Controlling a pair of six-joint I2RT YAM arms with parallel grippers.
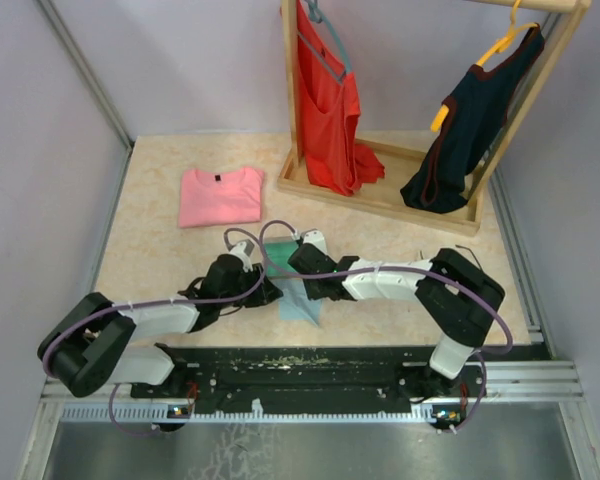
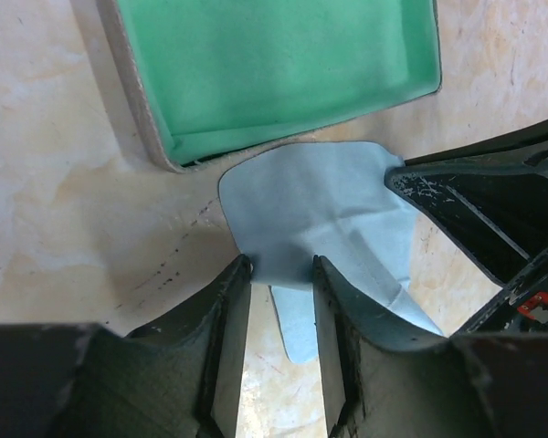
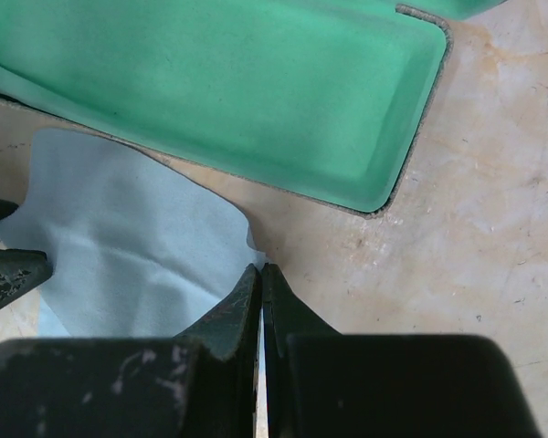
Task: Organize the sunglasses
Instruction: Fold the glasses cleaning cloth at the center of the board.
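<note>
The left hand (image 2: 281, 274) sits low in the left wrist view with its fingers apart, and the near edge of the light blue cleaning cloth (image 2: 310, 210) lies in the gap. The right hand (image 3: 260, 274) is pressed together on the cloth's corner at bottom centre. The open green-lined case (image 3: 256, 91) lies just above the cloth on the counter (image 2: 55, 201). Where the sunglasses are cannot be told.
</note>
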